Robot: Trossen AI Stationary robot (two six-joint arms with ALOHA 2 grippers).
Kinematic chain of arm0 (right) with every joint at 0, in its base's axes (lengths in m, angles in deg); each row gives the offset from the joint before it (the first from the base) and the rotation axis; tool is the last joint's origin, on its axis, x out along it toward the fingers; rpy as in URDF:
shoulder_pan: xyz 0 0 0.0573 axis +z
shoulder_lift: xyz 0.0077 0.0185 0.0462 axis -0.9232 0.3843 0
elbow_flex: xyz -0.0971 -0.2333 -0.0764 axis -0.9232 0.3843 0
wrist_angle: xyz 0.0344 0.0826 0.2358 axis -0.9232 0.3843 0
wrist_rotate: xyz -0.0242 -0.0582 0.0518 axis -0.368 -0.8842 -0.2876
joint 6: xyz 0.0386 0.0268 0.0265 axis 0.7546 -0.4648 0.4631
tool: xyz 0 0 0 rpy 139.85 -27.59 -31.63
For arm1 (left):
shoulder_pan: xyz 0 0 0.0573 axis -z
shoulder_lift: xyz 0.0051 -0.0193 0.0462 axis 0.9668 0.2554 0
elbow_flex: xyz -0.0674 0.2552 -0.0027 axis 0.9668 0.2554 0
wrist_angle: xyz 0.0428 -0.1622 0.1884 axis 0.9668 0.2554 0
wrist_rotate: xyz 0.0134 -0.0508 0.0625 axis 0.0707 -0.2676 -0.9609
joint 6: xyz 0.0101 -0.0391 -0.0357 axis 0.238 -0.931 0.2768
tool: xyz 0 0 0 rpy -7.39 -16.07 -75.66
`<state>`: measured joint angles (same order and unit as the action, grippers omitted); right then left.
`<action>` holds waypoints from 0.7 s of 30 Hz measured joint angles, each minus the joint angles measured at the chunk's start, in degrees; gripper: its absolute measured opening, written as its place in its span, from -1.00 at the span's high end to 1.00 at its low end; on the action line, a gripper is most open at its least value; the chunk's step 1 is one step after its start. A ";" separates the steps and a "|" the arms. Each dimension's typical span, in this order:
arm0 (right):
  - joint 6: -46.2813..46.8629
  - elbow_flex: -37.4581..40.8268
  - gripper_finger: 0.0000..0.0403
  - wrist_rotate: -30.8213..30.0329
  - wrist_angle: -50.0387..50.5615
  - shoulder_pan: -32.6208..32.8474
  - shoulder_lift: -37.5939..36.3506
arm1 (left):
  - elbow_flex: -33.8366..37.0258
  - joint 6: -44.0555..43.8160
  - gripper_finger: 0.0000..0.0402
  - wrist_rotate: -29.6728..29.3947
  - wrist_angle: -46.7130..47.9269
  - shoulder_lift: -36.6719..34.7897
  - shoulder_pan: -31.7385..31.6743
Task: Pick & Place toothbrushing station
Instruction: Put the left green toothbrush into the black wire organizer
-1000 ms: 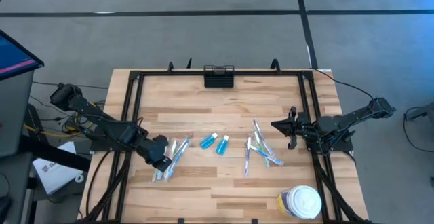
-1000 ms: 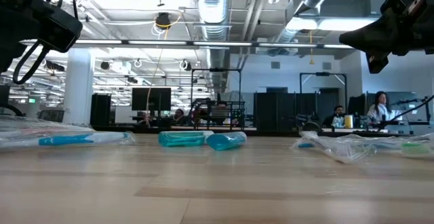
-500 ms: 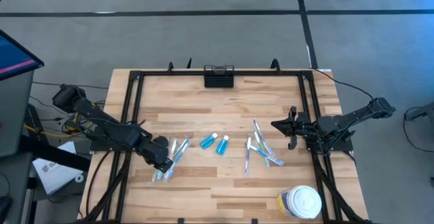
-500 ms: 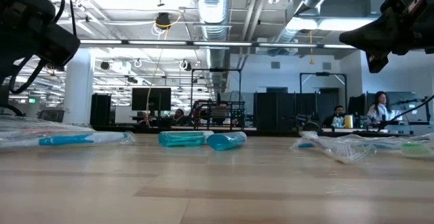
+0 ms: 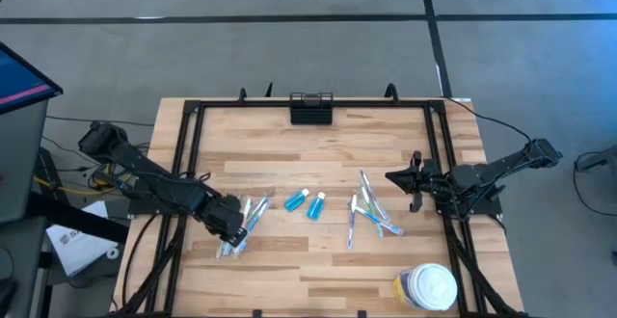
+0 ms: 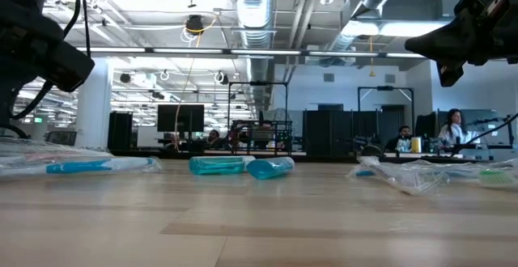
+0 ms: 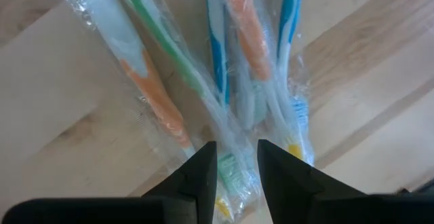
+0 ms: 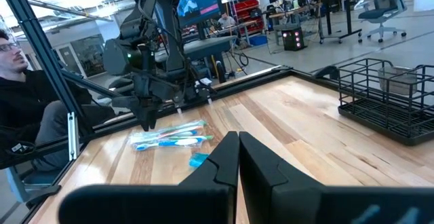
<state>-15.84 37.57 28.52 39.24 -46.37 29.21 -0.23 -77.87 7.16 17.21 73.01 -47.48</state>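
High camera is looking straight down on the whole table (image 5: 318, 251); low camera is sitting at tabletop height, facing level across it into the room. Left wrist camera is hovering close above the wrapped toothbrushes (image 7: 224, 81) just ahead of its fingers (image 7: 196, 176). Right wrist camera is facing across the table, sharing those toothbrushes (image 8: 169, 137) and the left arm (image 8: 152, 54).

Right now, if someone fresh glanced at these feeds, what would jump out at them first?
Probably the left gripper poised over the wrapped toothbrushes at the table's left, its fingers parted around the wrappers. Next, the two blue bottles lying mid-table, with a second toothbrush pile to their right near the shut right gripper. The black caddy sits at the far edge, and a white-lidded jar at the near right corner.
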 joint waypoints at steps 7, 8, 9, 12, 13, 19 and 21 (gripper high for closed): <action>0.00 -0.02 0.98 0.00 0.01 -0.01 0.00 | 0.00 0.04 0.49 0.02 -0.44 1.48 0.00; 0.00 -0.02 0.98 0.00 -0.01 -0.01 0.00 | 0.00 0.04 0.49 0.04 -0.51 1.48 0.00; 0.00 -0.02 0.98 0.00 0.00 -0.01 0.00 | 0.00 0.04 0.50 0.07 -0.59 1.48 0.00; 0.00 -0.02 0.98 0.00 -0.01 -0.01 0.00 | 0.00 0.04 0.55 0.11 -0.64 1.48 0.12; 0.00 -0.02 0.98 0.00 0.01 -0.01 0.00 | 0.00 0.04 0.59 0.12 -0.64 1.48 0.17; 0.00 -0.03 0.98 0.00 -0.01 -0.01 0.00 | 0.00 0.09 0.94 0.53 -0.63 1.48 0.20; 0.00 -0.04 0.98 0.00 -0.01 -0.01 0.00 | 0.00 0.17 0.97 0.59 -0.64 1.48 0.22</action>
<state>-15.84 37.53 28.52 39.23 -46.39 29.21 -0.23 -77.70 7.75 16.58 74.49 -47.26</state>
